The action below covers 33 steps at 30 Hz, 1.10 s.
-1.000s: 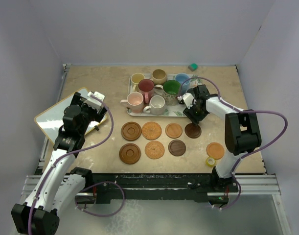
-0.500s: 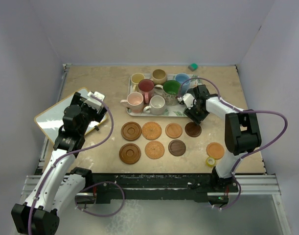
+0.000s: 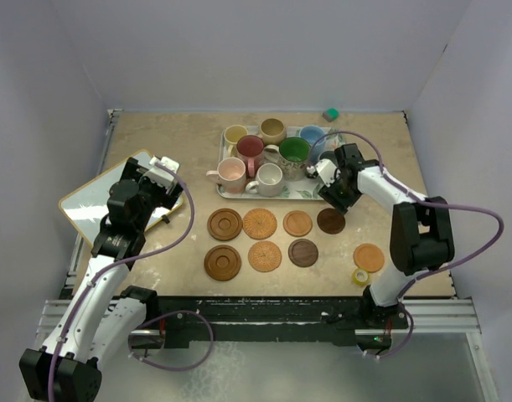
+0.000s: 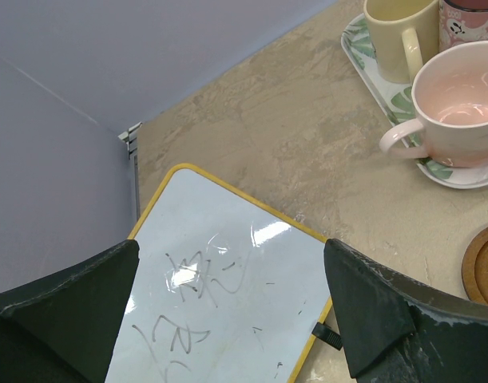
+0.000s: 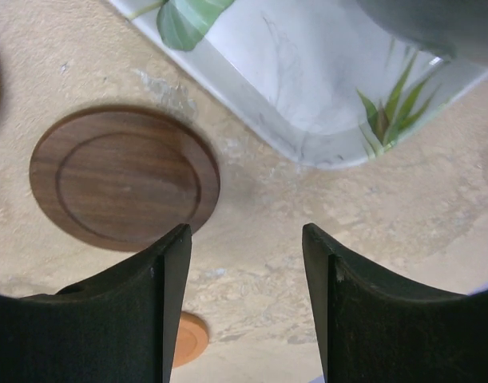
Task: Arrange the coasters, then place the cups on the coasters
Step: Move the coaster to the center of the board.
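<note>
Several coasters lie in two rows on the table, from a dark ringed one (image 3: 224,224) to a dark brown one (image 3: 330,221) at the right end; an orange coaster (image 3: 369,257) lies apart. My right gripper (image 3: 338,198) hangs open just behind that dark brown coaster (image 5: 124,179), with bare table between its fingers (image 5: 247,263). Several cups stand on the leaf-print tray (image 3: 299,192): yellow (image 3: 235,135), green (image 3: 292,152), pink (image 3: 230,174) and others. My left gripper (image 3: 159,181) is wide open and empty (image 4: 232,319) above a whiteboard (image 4: 220,271).
The whiteboard (image 3: 88,201) with a yellow rim lies at the left. A small yellow tape roll (image 3: 360,275) sits near the front right edge. A green block (image 3: 330,114) rests at the back by the wall. The tray corner (image 5: 307,120) is close ahead of my right fingers.
My right gripper has opened a little and drawn slightly up and right, away from the dark brown coaster. The left arm has not moved.
</note>
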Motion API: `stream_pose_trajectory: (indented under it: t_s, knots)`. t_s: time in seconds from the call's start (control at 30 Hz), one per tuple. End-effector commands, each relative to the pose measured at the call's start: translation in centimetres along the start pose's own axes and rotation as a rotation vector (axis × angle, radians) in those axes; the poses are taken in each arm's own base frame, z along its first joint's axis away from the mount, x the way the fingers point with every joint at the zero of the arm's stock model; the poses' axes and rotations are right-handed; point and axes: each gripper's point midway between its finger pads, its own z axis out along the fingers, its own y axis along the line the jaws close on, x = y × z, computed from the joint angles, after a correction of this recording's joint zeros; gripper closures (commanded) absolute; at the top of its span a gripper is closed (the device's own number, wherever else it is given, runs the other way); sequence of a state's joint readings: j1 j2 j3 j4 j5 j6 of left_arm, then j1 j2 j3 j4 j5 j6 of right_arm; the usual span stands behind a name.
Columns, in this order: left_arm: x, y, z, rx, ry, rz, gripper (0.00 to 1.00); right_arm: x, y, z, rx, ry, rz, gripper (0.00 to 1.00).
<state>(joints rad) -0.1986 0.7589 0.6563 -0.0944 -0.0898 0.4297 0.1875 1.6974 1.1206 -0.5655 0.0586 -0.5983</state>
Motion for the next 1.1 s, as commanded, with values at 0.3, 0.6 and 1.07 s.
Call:
stream_pose_trajectory:
  t_s: [0.3, 0.6, 1.07]
  knots:
    - [-1.7, 1.0, -0.4, -0.029, -0.063, -0.006, 0.05, 6.6, 0.9, -4.6, -0.029, 0.035, 0.007, 0.36]
    - [-1.9, 0.9, -0.4, -0.022, -0.071, -0.01, 0.05, 11.9, 4.1, -4.4, -0.105, 0.074, -0.05, 0.33]
    - [-1.9, 0.9, -0.6, -0.021, -0.07, -0.013, 0.05, 12.4, 4.7, -1.4, -0.105, 0.083, -0.082, 0.32]
